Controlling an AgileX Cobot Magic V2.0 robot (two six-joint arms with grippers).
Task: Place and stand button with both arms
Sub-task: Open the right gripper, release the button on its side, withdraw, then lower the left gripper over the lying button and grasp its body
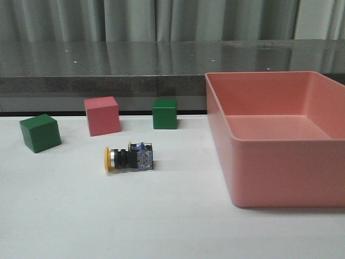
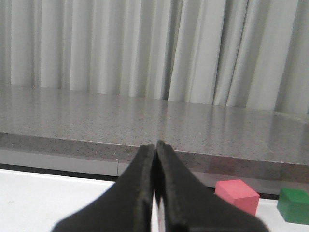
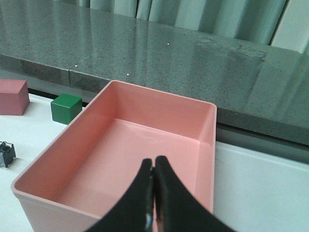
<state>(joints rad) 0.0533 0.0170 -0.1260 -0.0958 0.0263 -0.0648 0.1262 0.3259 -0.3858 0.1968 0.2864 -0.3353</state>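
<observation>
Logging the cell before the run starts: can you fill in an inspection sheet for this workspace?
Surface: white table, no spills seen.
Job's things: button lying on its side, yellow cap toward the left, not yet stood up.
Clutter: pink cube, two green cubes, pink bin holding nothing.
Grippers: left pincer shut, holding nothing; right pincer shut, held back on the near side of the bin.
Cables: nothing seen.
Surroundings: grey stone ledge, curtains behind.
</observation>
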